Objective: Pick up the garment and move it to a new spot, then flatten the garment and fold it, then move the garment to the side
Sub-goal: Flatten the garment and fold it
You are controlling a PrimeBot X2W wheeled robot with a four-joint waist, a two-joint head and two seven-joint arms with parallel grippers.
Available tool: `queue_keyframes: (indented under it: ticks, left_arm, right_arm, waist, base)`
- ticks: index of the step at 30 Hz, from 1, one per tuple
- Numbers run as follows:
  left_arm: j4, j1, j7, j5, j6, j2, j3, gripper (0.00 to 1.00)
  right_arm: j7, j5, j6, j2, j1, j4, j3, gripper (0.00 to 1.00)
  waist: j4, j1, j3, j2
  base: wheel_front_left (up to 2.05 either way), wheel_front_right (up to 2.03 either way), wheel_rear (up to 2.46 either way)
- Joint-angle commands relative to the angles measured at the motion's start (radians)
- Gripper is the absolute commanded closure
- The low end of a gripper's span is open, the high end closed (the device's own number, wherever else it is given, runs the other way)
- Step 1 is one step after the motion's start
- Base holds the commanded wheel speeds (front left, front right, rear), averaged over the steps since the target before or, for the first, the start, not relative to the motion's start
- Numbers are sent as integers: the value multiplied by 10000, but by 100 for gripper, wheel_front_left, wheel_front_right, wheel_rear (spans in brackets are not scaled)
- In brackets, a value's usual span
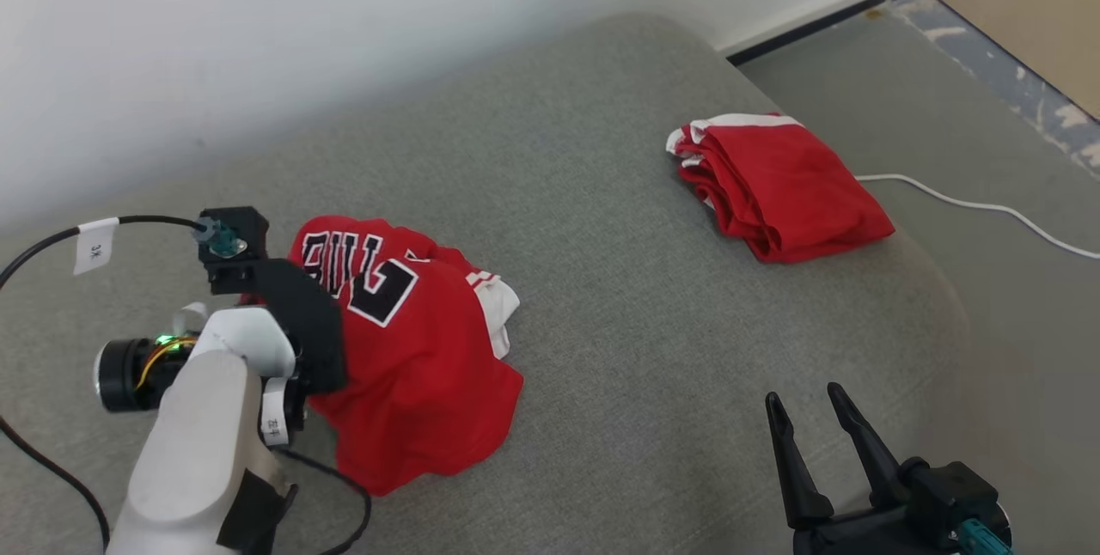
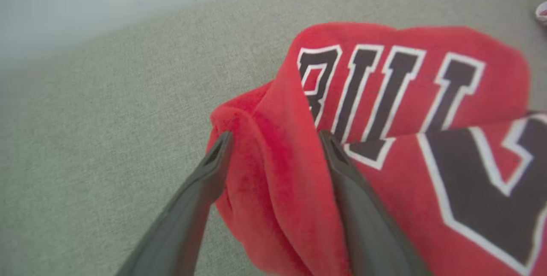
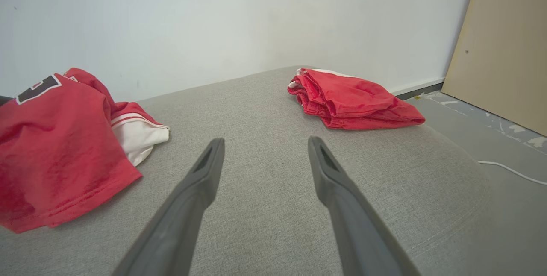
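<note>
- Garment [image 1: 421, 349], a red jersey with black lettering, is lying crumpled at eight o'clock on the grey cushion [image 1: 601, 280]. By the look of it, lifting, flattening, folding and setting aside are all waiting to be done.
- A second red piece [image 1: 778, 186] is sitting folded at two o'clock, well apart.
- Left gripper [image 2: 275, 136] is straddling a raised fold at the jersey's ten o'clock edge, fingers spread apart and clamping nothing; the first pick-up appears to be starting.
- Right gripper [image 1: 804, 396] is hovering at five o'clock over bare cushion, fingers apart, holding nothing.
</note>
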Motion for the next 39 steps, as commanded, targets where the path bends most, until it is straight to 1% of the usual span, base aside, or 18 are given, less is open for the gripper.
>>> queue_keyframes:
  ticks: [1, 3, 4, 5, 6, 9, 12, 13, 14, 15, 16, 17, 22, 24, 27, 30, 34, 39]
  left_arm:
    - [86, -153, 288, 21, 82, 74, -37, 0]
    - [114, -190, 489, 99, 155, 174, -71, 0]
    - [102, -178, 524, 106, 165, 206, -81, 35]
    - [85, -162, 542, 93, 149, 213, -95, 62]
    - [62, -131, 561, 9, 99, 154, -107, 100]
    - [-74, -66, 395, -164, -20, 21, -149, 100]
    - [-308, -273, -306, -270, -53, -145, -166, 100]
    - [-308, -273, -306, -270, -53, -145, -166, 100]
    - [-563, -521, -1086, -384, -135, -350, -211, 100]
    - [-563, -521, -1086, -384, -135, -350, -211, 100]
    - [-747, -789, -1988, -535, -244, -504, -297, 100]
    - [-747, -789, -1988, -535, -244, -504, -297, 100]
    - [-1144, -1719, -4154, -999, -600, -707, -891, 100]
    - [-1467, -2100, -5120, -1630, -653, -752, -1267, 100]
    - [-1902, -2430, -6285, -2802, -376, -730, -1930, 100]
    - [-1953, -2344, -6613, -3347, 36, -725, -2617, 100]
    - [-1527, -1615, -6705, -3146, 512, -668, -3023, 100]
    - [-1077, -17, -7093, -3380, 786, -236, -2840, 100]
  right_arm:
    - [-3, 39, -25, 80, 67, -79, -43, 0]
    - [-3, -7, -25, 146, 92, -121, -71, 0]
    - [-3, -25, -25, 180, 93, -137, -75, 0]
    - [-3, -37, -25, 207, 91, -146, -77, 0]
    - [-3, -46, -25, 226, 88, -151, -81, 0]
    - [-3, -53, -25, 242, 40, -128, -27, 0]
    - [-3, -64, -25, 246, -87, -87, 70, 0]
    - [-3, -64, -25, 246, -87, -87, 70, 0]
    - [-3, -56, -25, 221, -154, -55, 135, 0]
    - [-3, -56, -25, 221, -154, -55, 135, 0]
    - [-3, -29, -25, 190, -215, -24, 204, 0]
    - [-3, -29, -25, 190, -215, -24, 204, 0]
    - [-3, 0, -25, 150, -301, 56, 307, 0]
    - [-3, 12, -25, 130, -333, 93, 334, 0]
    - [-3, 20, -25, 98, -318, 136, 339, 0]
    - [-3, 47, -25, 80, -232, 88, 238, 0]
    - [-3, 114, -25, 44, -158, 23, 133, 0]
    - [-2, 39, -25, 65, -210, -66, 140, 0]
  waist:
    - [-257, -2, 296, -2]
    - [-266, -2, 334, -2]
    - [-267, -2, 347, -2]
    - [-266, -2, 357, -2]
    - [-263, -2, 359, -2]
    - [-244, -2, 359, -2]
    - [-219, -2, 358, -2]
    - [-219, -2, 358, -2]
    - [-205, -2, 349, -2]
    - [-205, -2, 349, -2]
    - [-196, -2, 335, -2]
    - [-196, -2, 335, -2]
    - [-184, -2, 243, -2]
    - [-192, -2, 196, -2]
    - [-181, -2, 113, -2]
    - [-4, -2, 106, -2]
    - [536, -2, 247, -2]
    - [1171, -2, 365, -2]
  base:
    - [0, 0, 0]
    - [0, 0, 0]
    - [0, 0, 0]
    - [0, 0, 0]
    - [0, 0, 0]
    - [0, 0, 0]
    - [0, 0, 0]
    - [0, 0, 0]
    - [0, 0, 0]
    - [0, 0, 0]
    - [0, 0, 0]
    - [0, 0, 0]
    - [0, 0, 0]
    - [0, 0, 0]
    - [0, 0, 0]
    - [0, 0, 0]
    - [0, 0, 0]
    - [0, 0, 0]
